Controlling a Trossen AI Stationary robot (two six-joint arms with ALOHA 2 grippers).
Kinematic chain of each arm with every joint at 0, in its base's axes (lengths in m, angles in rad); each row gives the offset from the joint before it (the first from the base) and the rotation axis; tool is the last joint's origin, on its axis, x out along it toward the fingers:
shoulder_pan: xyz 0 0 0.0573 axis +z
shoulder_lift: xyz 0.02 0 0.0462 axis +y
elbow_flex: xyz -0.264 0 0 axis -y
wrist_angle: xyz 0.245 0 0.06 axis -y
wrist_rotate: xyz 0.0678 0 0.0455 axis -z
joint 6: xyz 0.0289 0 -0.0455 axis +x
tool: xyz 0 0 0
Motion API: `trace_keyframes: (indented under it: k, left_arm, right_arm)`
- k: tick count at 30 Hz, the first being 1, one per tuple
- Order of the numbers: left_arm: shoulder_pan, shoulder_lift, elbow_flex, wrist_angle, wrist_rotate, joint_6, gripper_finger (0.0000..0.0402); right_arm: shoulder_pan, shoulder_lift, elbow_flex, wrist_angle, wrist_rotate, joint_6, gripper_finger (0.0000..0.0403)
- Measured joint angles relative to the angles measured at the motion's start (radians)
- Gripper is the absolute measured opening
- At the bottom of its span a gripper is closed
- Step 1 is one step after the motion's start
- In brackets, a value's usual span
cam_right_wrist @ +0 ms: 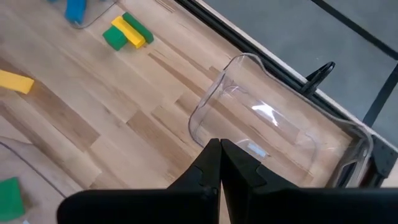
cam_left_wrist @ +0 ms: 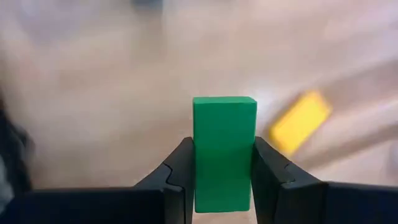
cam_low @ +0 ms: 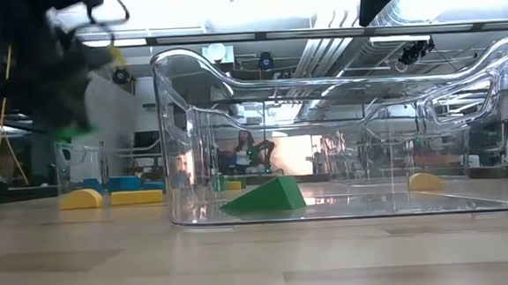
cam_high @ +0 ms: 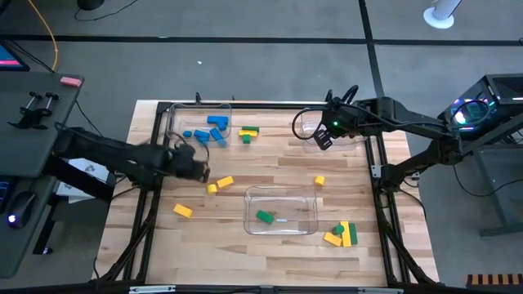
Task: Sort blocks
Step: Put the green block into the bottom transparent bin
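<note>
My left gripper (cam_high: 198, 170) hovers over the table's left half, between the far left tray and a yellow block (cam_high: 222, 184), shut on a green bar block (cam_left_wrist: 224, 143). In the low view it shows blurred at upper left (cam_low: 70, 92). My right gripper (cam_high: 323, 140) is shut and holds nothing, above the near edge of the far right clear tray (cam_right_wrist: 280, 130). Blue blocks (cam_high: 208, 131) lie in the far left tray (cam_high: 173, 122). One green block (cam_high: 264, 216) lies in the near middle tray (cam_high: 310, 224). Other yellow and green blocks lie loose on the wood. My left gripper pinches the green bar block between its two fingers (cam_left_wrist: 180, 168), one on each long side (cam_left_wrist: 202, 155). The block lies along the fingers and its free end (cam_left_wrist: 224, 106) juts past the fingertips. It is lifted clear of the table, which shows blurred beneath it.
A green and yellow group of three lies beside the blue tray. Another green and yellow group (cam_high: 341, 235) sits near the right front. Single yellow blocks lie at the left front (cam_high: 181, 211) and right of centre (cam_high: 319, 180). A black frame (cam_high: 155, 163) borders the table.
</note>
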Motion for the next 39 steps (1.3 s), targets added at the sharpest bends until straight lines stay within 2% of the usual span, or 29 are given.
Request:
trace_keyframes:
  k: [2,5,7,11,14,19,22,25,28,32,33,36,37,39]
  left_arm:
    - [0.037,-0.048,0.048,0.036,-0.068,0.092,0.0075]
    - [0.082,-0.089,0.098,0.293,-0.079,0.33,0.0075]
    - [0.092,-0.074,0.102,0.545,0.0,0.477,0.0075]
    - [0.066,0.051,0.102,0.956,0.185,0.628,0.0075]
    - [0.026,0.19,0.102,1.071,0.292,0.697,0.0075]
    - [-0.02,0.398,0.101,1.212,0.449,0.721,0.0077]
    - [-0.029,0.475,0.103,1.316,0.532,0.72,0.0114]
    - [-0.035,0.517,0.153,1.271,0.559,0.768,0.0166]
    - [-0.034,0.524,0.233,1.152,0.561,0.871,0.021]
    - [0.006,0.514,0.383,0.877,0.559,1.062,0.0244]
    - [0.029,0.51,0.433,0.776,0.535,1.115,0.0247]
    - [0.127,0.496,0.547,0.535,0.358,1.253,0.025]
    - [0.172,0.495,0.563,0.501,0.305,1.282,0.025]
    - [0.287,0.499,0.571,0.487,0.291,1.312,0.0251]
  right_arm:
    - [0.009,0.0,0.0,0.006,-0.003,0.019,0.0]
    - [0.033,0.0,0.0,0.012,-0.004,0.035,0.0]
    - [0.047,0.0,0.0,0.012,-0.005,0.059,0.0]
    - [0.077,0.0,0.0,0.012,-0.004,0.105,0.0]
    - [0.095,0.0,0.0,0.008,-0.004,0.13,0.0]
    - [0.107,0.0,0.0,0.007,-0.004,0.153,0.0]
    - [0.107,0.0,0.0,0.006,-0.004,0.153,0.0]
    - [0.106,0.0,0.0,0.006,-0.004,0.149,0.0]
    - [0.106,0.0,0.0,0.005,-0.002,0.147,0.0]
    - [0.106,-0.001,0.0,0.005,-0.001,0.15,0.0]
    - [0.106,-0.001,0.0,0.005,-0.001,0.158,0.0]
    - [0.106,-0.001,0.0,0.006,0.01,0.195,0.0]
    - [0.106,-0.001,0.0,0.006,0.021,0.208,0.0]
    - [0.106,-0.001,0.0,0.009,0.043,0.243,0.0]
